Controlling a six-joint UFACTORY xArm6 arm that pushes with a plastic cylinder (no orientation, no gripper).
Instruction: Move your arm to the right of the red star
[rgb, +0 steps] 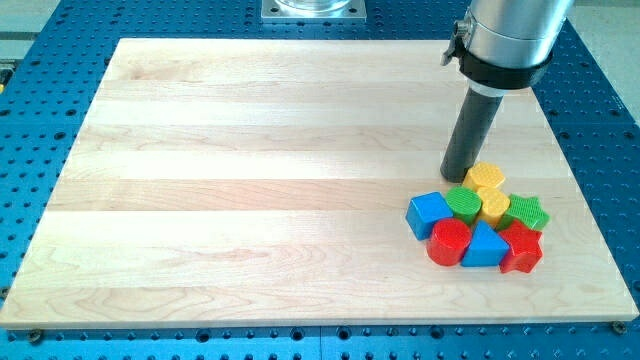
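My tip (459, 177) rests on the pale wooden bench (250, 180), just off the view's top-left of the block cluster, beside the yellow ridged block (486, 177). This end effector is a bare rod; it holds nothing. The red star-shaped block (521, 247) sits at the cluster's lower right; open bench lies beyond it.

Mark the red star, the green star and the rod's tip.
red star (522, 248): camera view, its top face.
green star (527, 212): camera view, its top face.
my tip (459, 177): camera view, rod's lower end, beside the yellow block (486, 177).
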